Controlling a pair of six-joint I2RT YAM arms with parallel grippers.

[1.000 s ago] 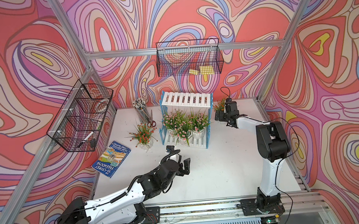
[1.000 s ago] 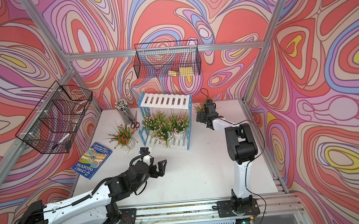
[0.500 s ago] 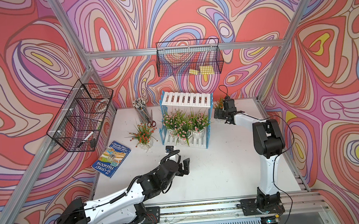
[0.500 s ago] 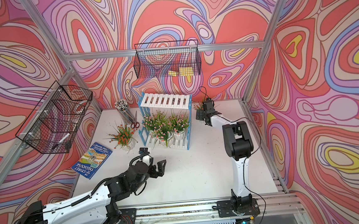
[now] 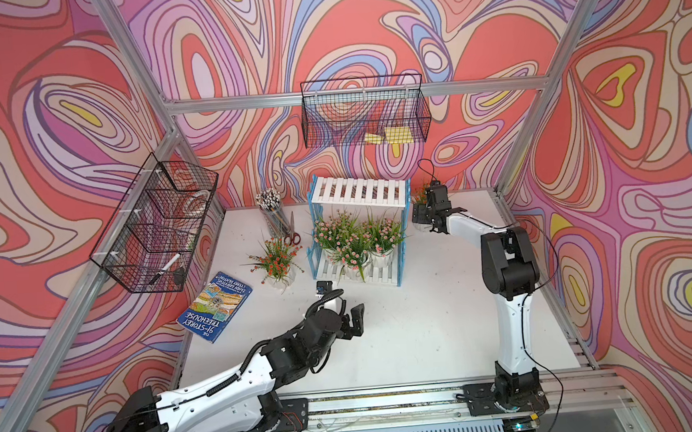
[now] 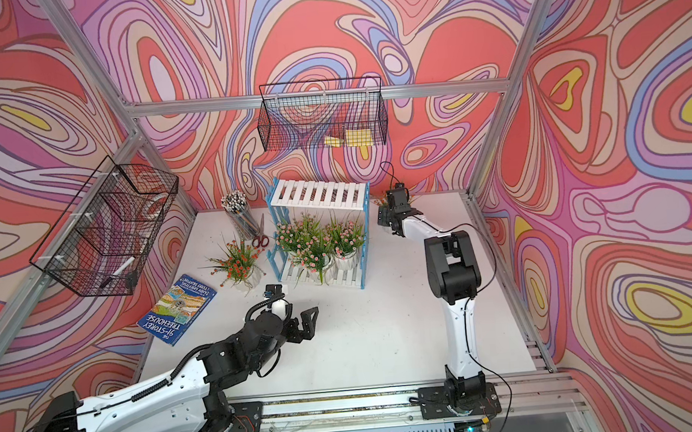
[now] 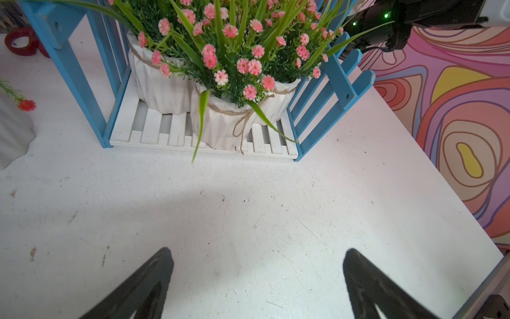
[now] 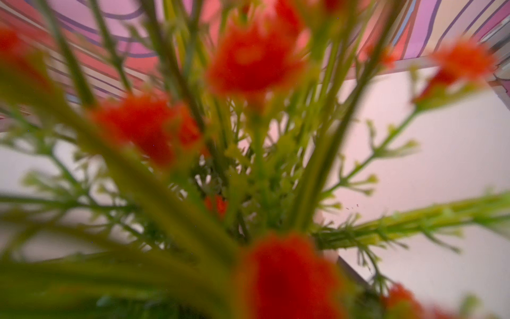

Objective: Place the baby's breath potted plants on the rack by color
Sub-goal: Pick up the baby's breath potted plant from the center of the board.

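**At the back right corner, the right arm closes on an orange-red plant**

Near the front edge of the white worktop (image 5: 407, 346), the black two-fingered left claw (image 7: 258, 250) hovers with its fingers wide apart and nothing between them, just as it did a second ago. Towards the left edge lies a blue paperback book (image 5: 217, 305). Beyond it, one orange-red baby's breath plant in a white faceted pot (image 5: 276, 261) stands on the worktop, just beside the rack but not on it. The small two-tier rack of white slats and light blue picket sides (image 5: 359, 191) carries all three pink-flowered plants in white pots (image 5: 354, 237), crowded together on its lower shelf. Its upper shelf is bare.

Farther back, at the back right corner, is the change. Over the last second the right arm has drawn its elbow in and pushed the black right claw (image 5: 425, 215) closer to the second orange-red plant (image 8: 256, 60), whose blurred blooms fill the right wrist view. The claw is down at the pot, its fingers still wide apart.

By my reading, pink is sorted and grasping this pot is the step in hand. Both orange-red plants should then go on the bare upper shelf.
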